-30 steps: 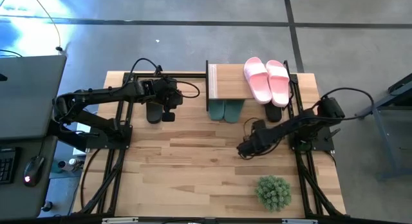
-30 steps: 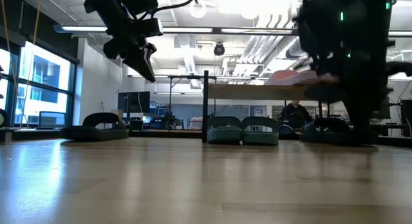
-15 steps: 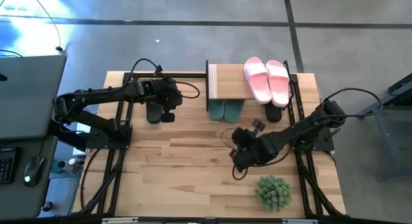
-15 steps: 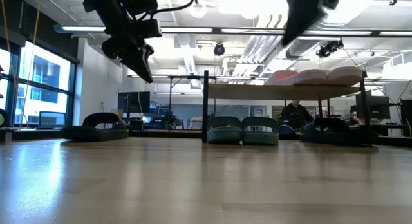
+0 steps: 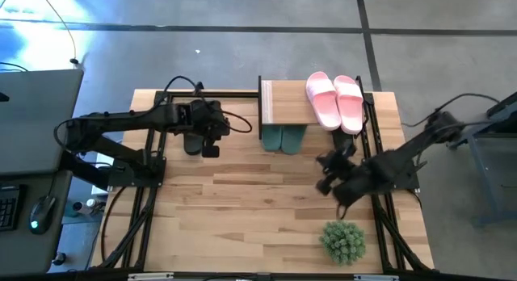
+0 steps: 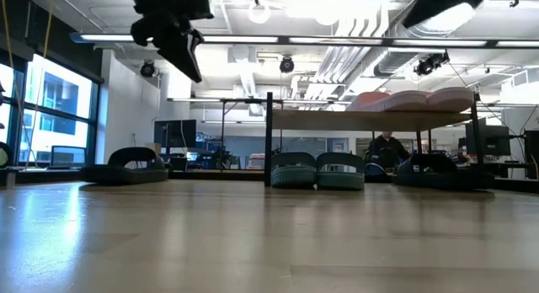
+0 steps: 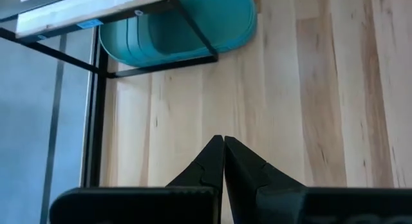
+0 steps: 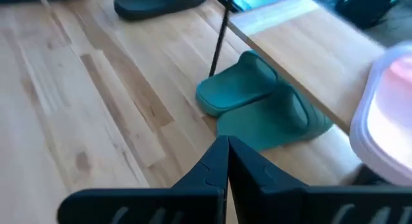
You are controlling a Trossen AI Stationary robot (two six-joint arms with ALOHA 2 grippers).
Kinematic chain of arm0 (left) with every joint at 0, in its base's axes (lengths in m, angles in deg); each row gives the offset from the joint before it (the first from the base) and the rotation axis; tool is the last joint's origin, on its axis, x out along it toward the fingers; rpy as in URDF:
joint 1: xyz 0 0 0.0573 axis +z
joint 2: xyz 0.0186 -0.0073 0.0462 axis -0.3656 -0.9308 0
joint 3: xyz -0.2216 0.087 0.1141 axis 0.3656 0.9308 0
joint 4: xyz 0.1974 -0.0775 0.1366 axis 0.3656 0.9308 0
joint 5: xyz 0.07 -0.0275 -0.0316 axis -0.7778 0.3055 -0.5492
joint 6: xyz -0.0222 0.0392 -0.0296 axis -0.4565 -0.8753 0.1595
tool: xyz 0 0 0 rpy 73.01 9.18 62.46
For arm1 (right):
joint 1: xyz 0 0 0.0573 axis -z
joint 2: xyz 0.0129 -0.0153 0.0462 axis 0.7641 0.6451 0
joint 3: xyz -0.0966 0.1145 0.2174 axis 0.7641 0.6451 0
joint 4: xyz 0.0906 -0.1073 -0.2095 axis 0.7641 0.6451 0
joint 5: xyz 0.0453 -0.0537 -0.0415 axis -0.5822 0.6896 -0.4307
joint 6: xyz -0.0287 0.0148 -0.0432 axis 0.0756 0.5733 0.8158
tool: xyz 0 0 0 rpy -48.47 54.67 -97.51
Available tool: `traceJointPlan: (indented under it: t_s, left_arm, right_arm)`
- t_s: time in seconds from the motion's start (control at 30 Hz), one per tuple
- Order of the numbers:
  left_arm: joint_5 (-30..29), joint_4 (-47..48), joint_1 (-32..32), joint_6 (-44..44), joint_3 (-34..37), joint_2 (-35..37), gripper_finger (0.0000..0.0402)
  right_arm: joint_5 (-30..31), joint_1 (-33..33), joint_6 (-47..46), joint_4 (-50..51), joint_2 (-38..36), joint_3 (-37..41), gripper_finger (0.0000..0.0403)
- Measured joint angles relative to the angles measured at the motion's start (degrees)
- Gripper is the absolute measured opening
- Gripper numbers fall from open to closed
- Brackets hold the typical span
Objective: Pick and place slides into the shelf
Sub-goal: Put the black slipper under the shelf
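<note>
The shelf [image 5: 287, 103] stands at the table's far edge. The pale pink slides [image 5: 335, 101] lie on its top board, and the dark green slides [image 5: 283, 138] sit under it on the tabletop. One black slide [image 5: 192, 140] lies on the table left of the shelf, and another [image 5: 346, 142] lies by the shelf's right end. My left gripper [image 5: 212, 144] hangs shut in the air beside the left black slide, high up in the low view [image 6: 189, 61]. My right gripper [image 5: 329, 169] is shut and raised over the table's right half, facing the green slides [image 8: 257, 102].
A round green spiky plant [image 5: 342, 241] stands near the table's near right corner. Bare tabletop [image 5: 242, 208] stretches across the middle and near side. Black frame rails run along both sides of the table. A desk with a mouse sits to the left, off the table.
My right arm swung from the table's middle toward the near side, then back toward the right edge, and rose to the low view's top edge. My left gripper rose a little and edged toward the shelf. No slide has moved.
</note>
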Motion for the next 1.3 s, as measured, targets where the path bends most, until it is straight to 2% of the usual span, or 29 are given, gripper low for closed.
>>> traceJointPlan:
  t_s: [0.17,0.33,0.5,0.63,0.73,0.83,0.97,1.17,1.3]
  left_arm:
    - [-0.26,1.32,0.89,0.60,-0.04,0.55,0.0003]
    - [0.52,4.25,3.99,2.52,-0.07,2.55,0.0003]
    - [-0.34,5.55,10.41,4.56,-0.07,3.99,0.0003]
    - [-10.47,6.80,13.95,4.45,-0.07,3.51,0.0003]
    - [-12.58,8.42,15.03,3.83,0.04,1.83,0.0011]
    - [-12.05,10.29,15.14,3.85,0.02,0.19,0.0042]
    - [-12.82,12.67,15.14,3.87,0.04,-2.50,0.0110]
    - [-21.04,12.83,15.16,4.34,0.03,-7.92,0.0206]
    - [-18.12,14.29,15.15,4.79,0.02,-12.03,0.0236]
  right_arm:
    - [-2.50,4.14,5.32,-8.80,-16.06,11.45,0.0000]
    - [-6.61,8.75,14.92,-16.63,-27.09,18.72,0.0000]
    - [-8.94,10.57,20.01,-19.50,-32.42,23.02,0.0000]
    - [-9.58,10.67,20.00,-18.92,-33.44,24.20,0.0000]
    - [-9.64,10.67,19.39,-18.80,-33.43,24.19,0.0000]
    - [-9.59,10.67,20.43,-18.76,-33.41,24.20,0.0000]
    - [-9.55,10.67,22.15,-18.83,-33.43,24.20,0.0000]
    - [-9.32,10.67,23.12,-18.83,-33.43,24.18,0.0000]
    - [-9.31,10.67,23.16,-19.08,-33.41,24.18,0.0000]
